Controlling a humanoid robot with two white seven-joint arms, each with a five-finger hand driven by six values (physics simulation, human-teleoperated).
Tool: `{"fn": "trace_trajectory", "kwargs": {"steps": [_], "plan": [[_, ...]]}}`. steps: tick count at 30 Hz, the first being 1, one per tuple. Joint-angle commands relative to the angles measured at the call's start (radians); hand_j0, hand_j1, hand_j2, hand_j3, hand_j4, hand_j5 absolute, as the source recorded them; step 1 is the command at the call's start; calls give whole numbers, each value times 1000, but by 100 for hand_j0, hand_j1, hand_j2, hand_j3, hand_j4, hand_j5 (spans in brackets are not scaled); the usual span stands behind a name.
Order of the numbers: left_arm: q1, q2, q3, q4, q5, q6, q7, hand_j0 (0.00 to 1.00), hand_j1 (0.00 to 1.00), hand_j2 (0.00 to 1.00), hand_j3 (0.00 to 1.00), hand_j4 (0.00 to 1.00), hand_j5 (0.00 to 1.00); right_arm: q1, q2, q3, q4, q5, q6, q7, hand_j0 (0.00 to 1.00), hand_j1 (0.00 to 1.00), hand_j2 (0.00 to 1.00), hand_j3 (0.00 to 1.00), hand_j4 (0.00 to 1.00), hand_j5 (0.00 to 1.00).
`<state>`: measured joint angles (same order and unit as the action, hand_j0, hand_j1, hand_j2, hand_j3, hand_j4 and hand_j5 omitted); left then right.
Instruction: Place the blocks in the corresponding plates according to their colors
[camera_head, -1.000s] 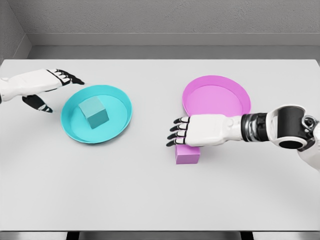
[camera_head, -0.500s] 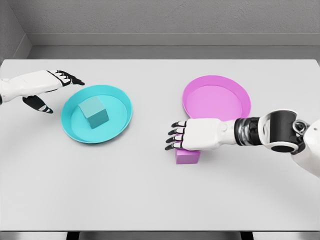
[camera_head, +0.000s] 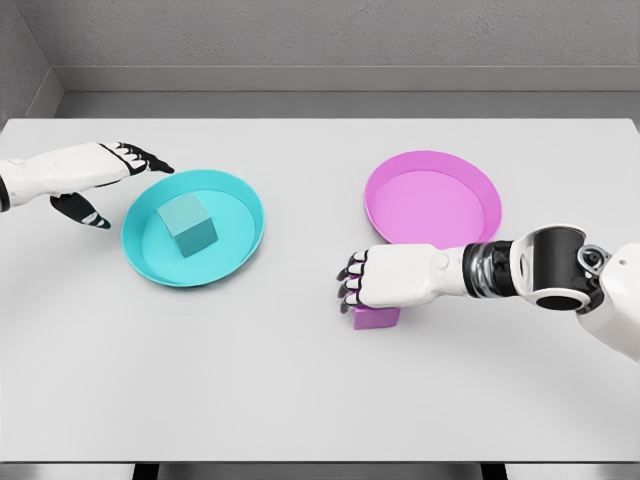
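A pink block (camera_head: 376, 318) lies on the table just in front of the pink plate (camera_head: 432, 196). My right hand (camera_head: 352, 290) rests on top of it, fingers curled down over its left edge, hiding most of the block. A teal block (camera_head: 187, 224) sits inside the teal plate (camera_head: 240, 200). Beside that plate's far left rim hovers my left hand (camera_head: 125, 185), its fingers spread and holding nothing.
A white table (camera_head: 300, 390) carries both plates, which stand about a hand's width apart. A grey wall runs along the table's far edge.
My right hand has sunk lower onto the pink block and its fingers have curled from straight to bent. The left hand shifted only slightly.
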<state>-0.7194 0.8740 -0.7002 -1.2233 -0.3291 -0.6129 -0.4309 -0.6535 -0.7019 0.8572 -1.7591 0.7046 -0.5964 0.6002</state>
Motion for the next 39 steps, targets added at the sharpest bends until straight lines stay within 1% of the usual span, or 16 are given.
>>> {"fn": "trace_trajectory", "kwargs": {"steps": [1,2,6,10,18,20,21,25,27,30,31,35,36,38,39], "plan": [[0,0,1,1,5,2,1,100,100,100,100,100,100,0,-1,0,1,16,-14,11,72,72,72,72,72,72],[2,0,1,1,5,2,0,100,100,100,100,100,100,0,-1,-1,1,15,-14,11,70,70,70,70,70,70],[2,-6,1,1,5,2,0,100,100,100,100,100,100,0,1,-9,1,15,-14,11,66,66,66,66,66,66],[2,-6,1,1,5,2,0,100,100,100,100,100,100,0,2,-17,1,15,-14,11,66,66,66,66,66,66],[0,-6,1,1,5,2,0,100,100,100,100,100,100,-3,1,-79,9,1,-14,11,64,64,64,64,64,64],[0,-6,1,1,5,2,0,100,100,100,100,100,100,-2,1,-109,10,-23,-14,11,64,64,64,64,64,64],[2,-6,1,1,5,2,0,100,100,100,100,100,100,-2,1,-144,20,-53,-14,11,64,64,64,64,64,64],[0,-6,1,1,5,2,0,100,100,100,100,100,100,0,-2,-224,46,-132,-14,11,64,64,64,64,64,64],[0,-6,1,1,5,2,0,100,100,100,100,100,100,-5,-2,-270,90,-171,-14,11,64,64,64,64,64,64],[0,-6,1,-1,5,2,0,100,100,100,100,100,100,-9,7,-316,167,-180,-14,11,64,64,64,64,64,64],[2,-6,1,1,5,2,0,100,100,100,100,100,100,-20,21,-333,196,-180,-14,11,64,64,64,64,64,64],[0,-6,1,-1,5,2,0,100,100,100,100,100,100,-58,55,-354,334,-180,-14,11,64,64,64,64,64,64],[0,-6,1,-1,5,2,0,100,100,100,100,100,100,-60,65,-359,352,-178,-14,11,65,65,65,65,65,65],[2,-6,1,-1,5,2,0,100,100,100,100,100,100,-57,64,-365,352,-172,-14,11,68,68,68,68,68,68],[2,-6,1,-1,5,2,0,100,100,100,100,100,100,-51,64,-385,352,-171,-14,11,75,75,75,75,75,75]]}}
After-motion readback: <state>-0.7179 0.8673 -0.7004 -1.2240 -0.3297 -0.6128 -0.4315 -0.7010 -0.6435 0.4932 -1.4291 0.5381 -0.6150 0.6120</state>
